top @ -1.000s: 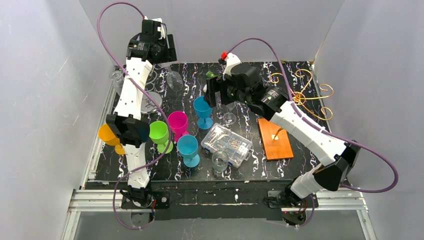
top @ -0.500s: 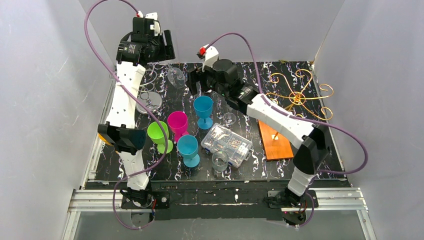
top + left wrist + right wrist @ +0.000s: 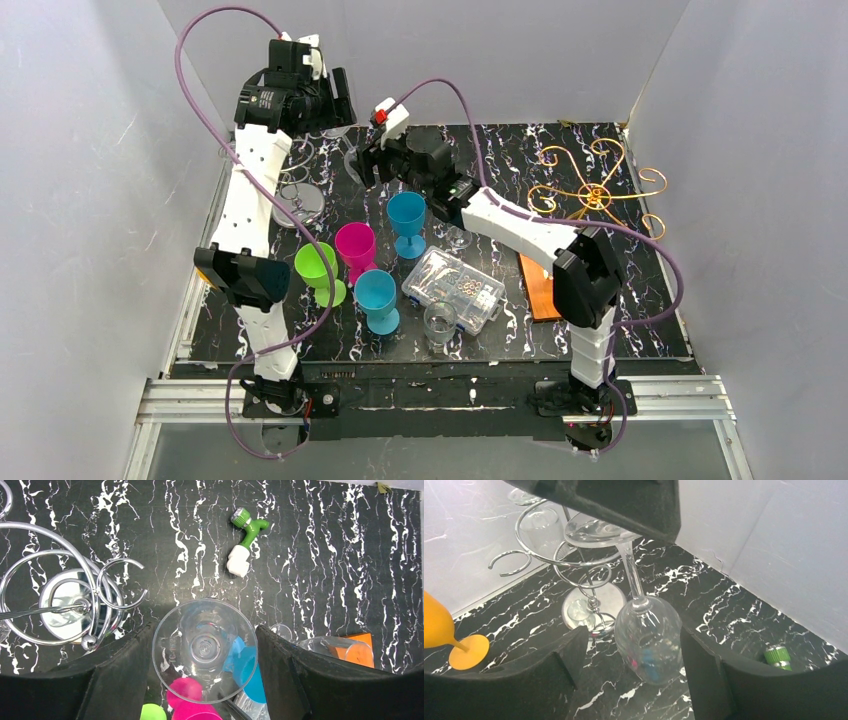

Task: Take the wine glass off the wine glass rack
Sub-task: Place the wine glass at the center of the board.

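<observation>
changed: right gripper (image 3: pixel 634 655) swung to 11 o'clock, jaws apart around wine glass (image 3: pixel 649 640) bowl
left gripper (image 3: pixel 205 650): clamps its foot
meaning: handover likely

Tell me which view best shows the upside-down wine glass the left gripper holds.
The right wrist view: the wine glass shows from the side, foot, stem and bowl all visible. The left wrist view looks down through its foot, flattening it to rings. The top external view gives only a faint glimpse.
</observation>
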Robot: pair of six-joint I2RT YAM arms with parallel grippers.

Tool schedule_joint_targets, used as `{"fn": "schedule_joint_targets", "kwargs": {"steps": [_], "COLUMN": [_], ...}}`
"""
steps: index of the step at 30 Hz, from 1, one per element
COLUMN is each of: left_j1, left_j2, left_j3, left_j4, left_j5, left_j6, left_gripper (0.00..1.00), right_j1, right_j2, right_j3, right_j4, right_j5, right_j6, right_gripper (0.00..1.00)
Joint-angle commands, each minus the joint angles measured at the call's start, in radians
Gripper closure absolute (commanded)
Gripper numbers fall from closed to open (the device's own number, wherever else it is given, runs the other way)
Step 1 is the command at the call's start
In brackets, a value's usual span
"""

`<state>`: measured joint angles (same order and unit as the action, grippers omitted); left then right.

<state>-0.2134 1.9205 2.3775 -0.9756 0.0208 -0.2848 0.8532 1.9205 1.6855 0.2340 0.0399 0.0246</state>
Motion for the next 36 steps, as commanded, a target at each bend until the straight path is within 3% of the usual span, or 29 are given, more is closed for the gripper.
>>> {"fn": "schedule_joint_targets", "kwargs": {"steps": [1,28,35,36], "left_j1": [-0.004,-0.004,-0.004,-0.004], "left_j2": [-0.119,-0.137,-0.134,-0.132], "left_j3": [0.001,0.002,-0.006,-0.005], "left_j4": [0.013,0.014,0.020,0.021], "left_j5": [0.042,0.152,0.163,0.163], "left_j6": [-0.019,-0.089,-0.101,-0.103], "left_gripper": [0.57,0.57,0.57,0.57], "right_j1": [0.004,0.017,0.030,0.032], "right_j2": [0.044,0.155,0.161,0.159], "right_j3": [0.053,0.104,0.106,0.106], "right_j4": [0.174,0.367,0.393,0.395], "right_j5": [-0.033,0.098,0.113,0.117], "right_j6": [-0.023,-0.043,-0.034,-0.034], "right_gripper": [0.25,0.39,0.47,0.52]}}
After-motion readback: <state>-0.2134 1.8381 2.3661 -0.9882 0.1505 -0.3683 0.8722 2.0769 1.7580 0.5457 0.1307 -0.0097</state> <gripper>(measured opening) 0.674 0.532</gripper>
